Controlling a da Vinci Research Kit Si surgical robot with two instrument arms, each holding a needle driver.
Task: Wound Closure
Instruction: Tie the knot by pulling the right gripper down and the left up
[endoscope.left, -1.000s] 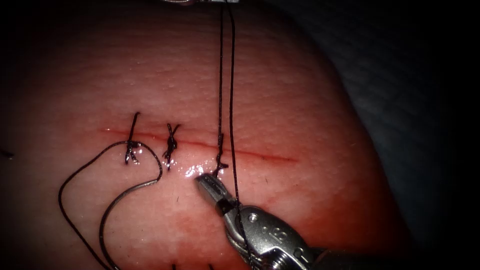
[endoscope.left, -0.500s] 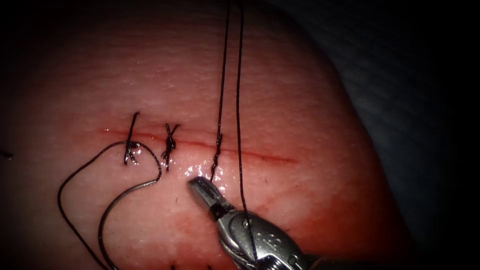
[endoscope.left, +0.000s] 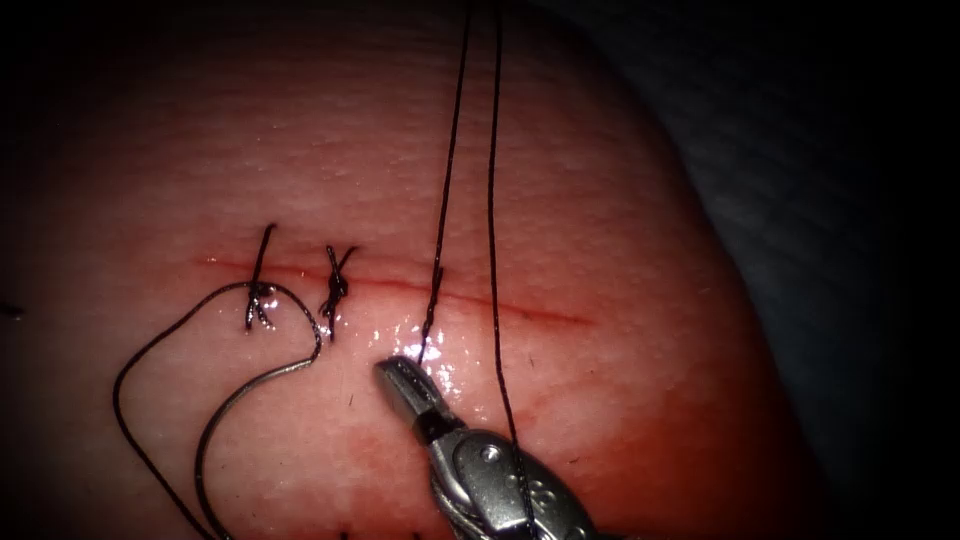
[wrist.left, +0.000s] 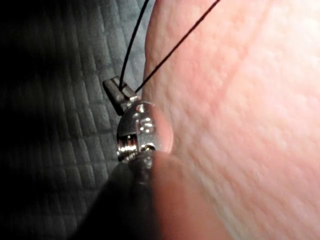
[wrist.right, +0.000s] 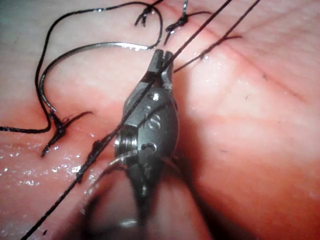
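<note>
The tissue (endoscope.left: 620, 200) bears a horizontal cut (endoscope.left: 540, 313). Two tied stitches (endoscope.left: 336, 290) cross its left half. At a third stitch (endoscope.left: 434, 285) two strands of thread (endoscope.left: 492, 150) rise out of the endoscope view. My right tool (endoscope.left: 396, 377) sits just below the cut, shut on the short thread end coming down from that stitch; the other strand drapes over its wrist. My left tool (wrist.left: 120, 91) is beside the tissue, shut on the thread (wrist.left: 150, 75). The curved needle (endoscope.left: 225, 410) lies free on the tissue at lower left, held by neither tool.
A long loop of thread (endoscope.left: 150, 350) runs from the needle's tail around the leftmost stitch (endoscope.left: 258, 295). Red fluid (endoscope.left: 560, 420) stains the tissue beside the right tool. Dark cloth (endoscope.left: 800, 150) lies beyond the tissue's right edge.
The left tool has left the top of the endoscope view and both strands now lean right. The right tool has slid down and left, drawing the short end straight.
</note>
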